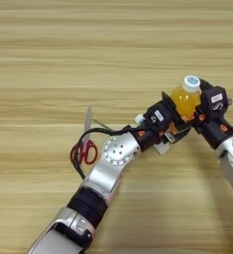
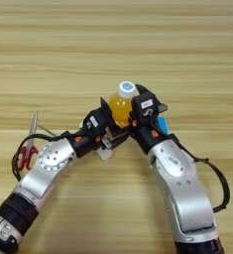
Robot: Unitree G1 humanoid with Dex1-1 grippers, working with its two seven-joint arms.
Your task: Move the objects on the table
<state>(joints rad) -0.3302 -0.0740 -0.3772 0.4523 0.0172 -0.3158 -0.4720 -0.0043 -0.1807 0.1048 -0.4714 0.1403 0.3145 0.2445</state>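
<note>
Jaws, left gripper (image 2: 109, 130): around the orange-drink bottle (image 2: 120, 107); spread or pinching cannot be told, fingers merged with the bottle and the opposing gripper
Jaws, right gripper (image 2: 138, 116): at the same bottle; state likewise cannot be told
Bottle position: centre of the bench (image 1: 48, 49), between the two grippers, touching or all but touching both
Bottle long axis: upright, white cap (image 2: 126, 89) on top, body leaning slightly away from the camera
Bearing from the jaws: between the two grippers; both arms converge on it in a V from the near edge
Nearer arm: neither clearly; both at the bottle, judged equal reach
Glue stick (image 1: 161, 147): white, low under the left gripper, just beside the bottle base, partly hidden
Scissors (image 1: 84, 149): red handles, blades pointing away from the robot, well apart to the left of the bottle, beside the left forearm
Blue block (image 2: 161, 122): just behind the right gripper, partly hidden
Judged next requirement: one gripper to hold, the other to clear sideways before any lift
</note>
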